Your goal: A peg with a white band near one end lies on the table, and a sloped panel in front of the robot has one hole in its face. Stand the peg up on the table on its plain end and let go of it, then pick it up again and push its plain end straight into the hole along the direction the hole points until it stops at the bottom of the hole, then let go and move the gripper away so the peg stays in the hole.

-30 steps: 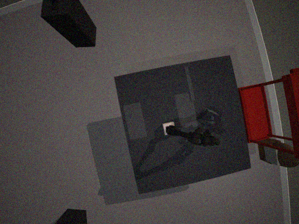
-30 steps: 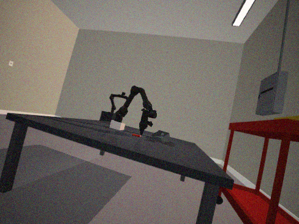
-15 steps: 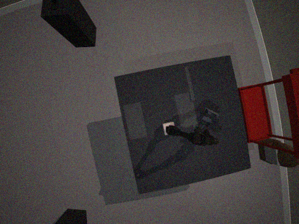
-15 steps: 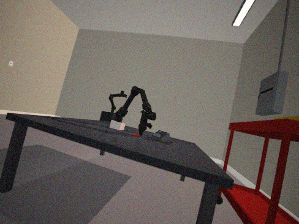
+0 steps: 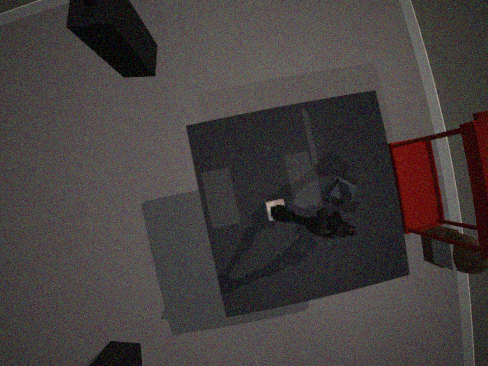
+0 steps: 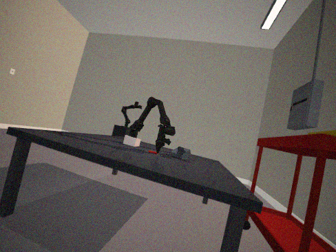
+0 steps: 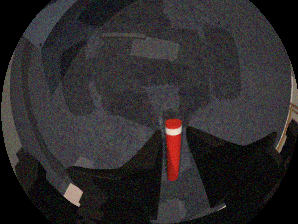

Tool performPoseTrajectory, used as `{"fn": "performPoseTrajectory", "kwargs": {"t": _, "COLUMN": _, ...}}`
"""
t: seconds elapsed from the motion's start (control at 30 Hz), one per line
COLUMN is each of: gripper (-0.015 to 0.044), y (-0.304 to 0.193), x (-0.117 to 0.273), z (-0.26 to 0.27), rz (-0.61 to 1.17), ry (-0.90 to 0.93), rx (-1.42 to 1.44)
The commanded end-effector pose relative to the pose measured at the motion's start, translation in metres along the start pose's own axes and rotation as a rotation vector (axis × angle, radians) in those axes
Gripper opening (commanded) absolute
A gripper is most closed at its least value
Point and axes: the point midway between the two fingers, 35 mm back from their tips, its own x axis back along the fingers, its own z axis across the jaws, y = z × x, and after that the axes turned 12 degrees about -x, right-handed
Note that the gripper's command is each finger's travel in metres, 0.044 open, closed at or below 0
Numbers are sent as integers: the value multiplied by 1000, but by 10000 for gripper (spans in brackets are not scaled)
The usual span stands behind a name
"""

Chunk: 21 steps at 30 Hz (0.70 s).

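Though narrowly spread, the tool [image 6: 158, 151] [image 7: 173, 132] with the red peg [image 6: 152, 151] [image 7: 173, 155] inside its gap.

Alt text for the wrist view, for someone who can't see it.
The gripper's dark fingers stand close on either side of a red peg, its white-banded end toward the top of the picture, above a dark tabletop.
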Motion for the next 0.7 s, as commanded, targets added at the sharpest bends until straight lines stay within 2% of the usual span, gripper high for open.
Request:
{"fn": "performPoseTrajectory", "kwargs": {"t": 0.0, "gripper": 110, "y": -1, "x": -1, "z": 0, "rz": 4, "ry": -1, "rx": -4}}
{"fn": "performPoseTrajectory", "kwargs": {"t": 0.3, "gripper": 50, "y": -1, "x": -1, "z": 0, "rz": 4, "ry": -1, "rx": -4}}
{"fn": "performPoseTrajectory", "kwargs": {"t": 0.67, "gripper": 49, "y": -2, "x": 2, "z": 0, "rz": -39, "ry": 9, "rx": -1}}
